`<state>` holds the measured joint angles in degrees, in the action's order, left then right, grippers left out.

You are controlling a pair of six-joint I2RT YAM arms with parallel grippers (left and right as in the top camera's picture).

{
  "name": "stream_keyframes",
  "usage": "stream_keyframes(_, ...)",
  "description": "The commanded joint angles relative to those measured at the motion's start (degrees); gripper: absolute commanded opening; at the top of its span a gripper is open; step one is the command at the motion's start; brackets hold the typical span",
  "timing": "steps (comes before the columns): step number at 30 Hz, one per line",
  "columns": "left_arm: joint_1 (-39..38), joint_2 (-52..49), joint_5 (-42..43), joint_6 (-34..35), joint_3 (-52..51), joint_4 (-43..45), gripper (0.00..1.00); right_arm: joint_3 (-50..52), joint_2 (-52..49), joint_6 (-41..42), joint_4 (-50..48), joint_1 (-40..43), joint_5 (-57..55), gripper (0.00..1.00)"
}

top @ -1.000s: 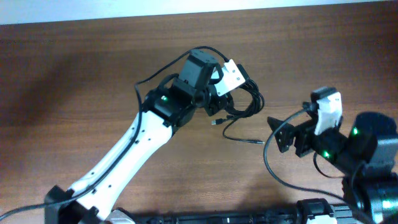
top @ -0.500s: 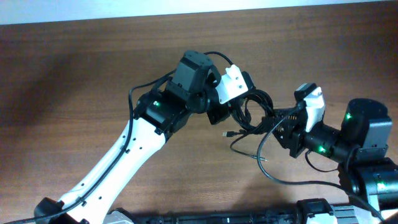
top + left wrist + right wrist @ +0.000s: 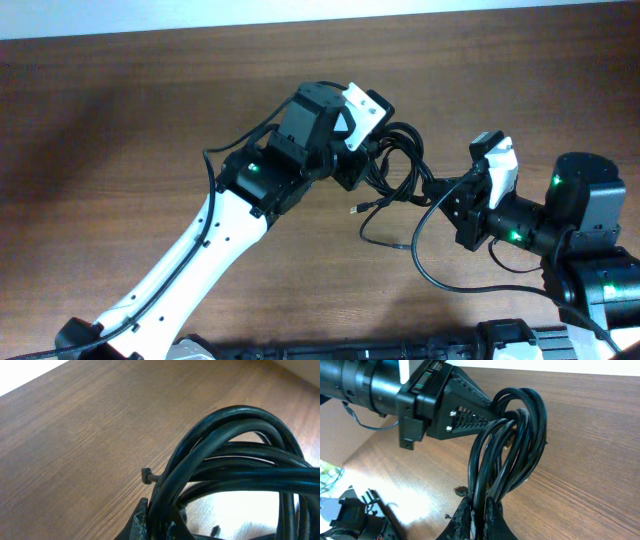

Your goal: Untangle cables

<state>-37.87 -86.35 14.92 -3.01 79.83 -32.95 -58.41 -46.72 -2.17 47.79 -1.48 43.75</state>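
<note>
The cables (image 3: 402, 165) are a looped black bundle hanging between my two grippers above the wooden table. My left gripper (image 3: 375, 160) is shut on the bundle's left side; in the left wrist view the cables (image 3: 235, 460) arch up out of the left gripper (image 3: 157, 522). My right gripper (image 3: 433, 192) is shut on the bundle's right side; in the right wrist view several strands of the cables (image 3: 512, 445) rise from the right gripper (image 3: 480, 517). A small plug end (image 3: 357, 210) dangles below the bundle, and a loose strand (image 3: 385, 240) trails toward the table.
The wooden table (image 3: 120, 150) stretches out to the left and back. The right arm's own thick black wire (image 3: 432, 272) loops down near the front right. The left arm's white link (image 3: 200, 260) runs diagonally from the front left.
My right gripper has moved left up to the bundle and shut on it. The left gripper, still shut, has shifted the bundle slightly to the right and front.
</note>
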Motion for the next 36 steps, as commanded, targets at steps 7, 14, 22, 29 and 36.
stream_keyframes(7,2.89,1.73,-13.86,21.55,1.33,-1.18,0.0,-1.29,0.22,-0.35,0.22,0.0,3.19,0.04)
stream_keyframes(14,4.39,1.73,-12.15,34.47,1.33,-1.14,0.0,-1.29,0.22,-0.33,0.2,0.0,0.72,0.04)
stream_keyframes(22,4.37,1.73,-10.62,9.57,1.33,-2.56,0.0,-1.29,0.24,-0.37,-0.76,0.0,-6.88,1.0)
stream_keyframes(29,2.8,1.73,-6.67,-11.21,1.33,-5.07,0.0,-1.31,0.22,-11.13,-4.02,0.0,-8.61,0.99)
stream_keyframes(36,-2.19,1.73,-3.74,-17.25,1.33,2.69,0.0,-1.29,-0.66,-10.95,0.28,0.0,-3.48,0.89)
